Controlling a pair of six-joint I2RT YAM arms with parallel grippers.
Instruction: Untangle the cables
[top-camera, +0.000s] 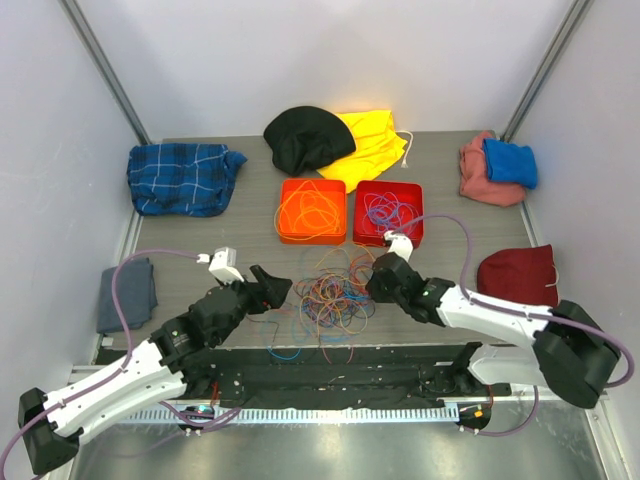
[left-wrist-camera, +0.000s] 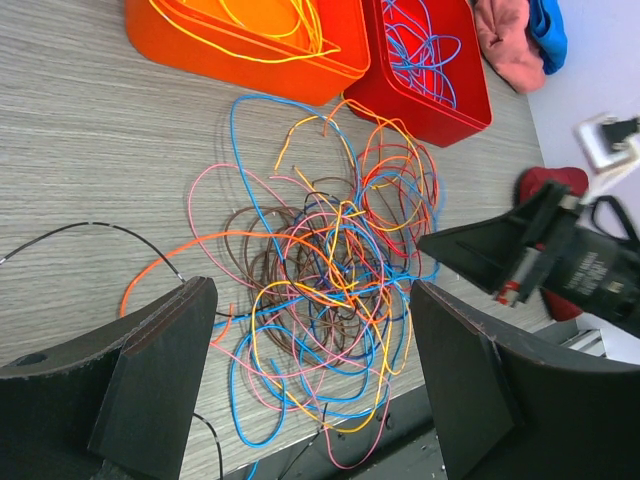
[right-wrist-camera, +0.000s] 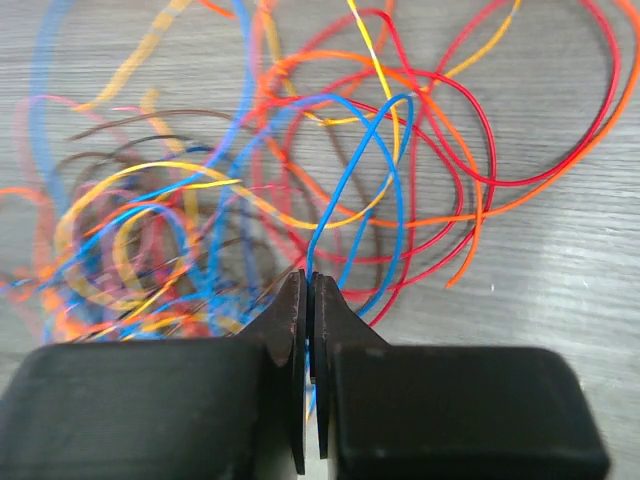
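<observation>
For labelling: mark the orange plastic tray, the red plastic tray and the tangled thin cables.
orange tray (top-camera: 310, 238): top view, near wall.
red tray (top-camera: 390, 184): top view, far rim.
cables (top-camera: 335, 291): top view, tangle's middle.

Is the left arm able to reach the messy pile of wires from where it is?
Probably yes: the left end effector is open and faces the cables, with nothing standing between them.

The left hand (top-camera: 275, 287) and right hand (top-camera: 378, 280) flank tangled cables (top-camera: 335, 295) on the counter (top-camera: 200, 240), near an orange tray (top-camera: 312, 239) and red tray (top-camera: 410, 190).
</observation>
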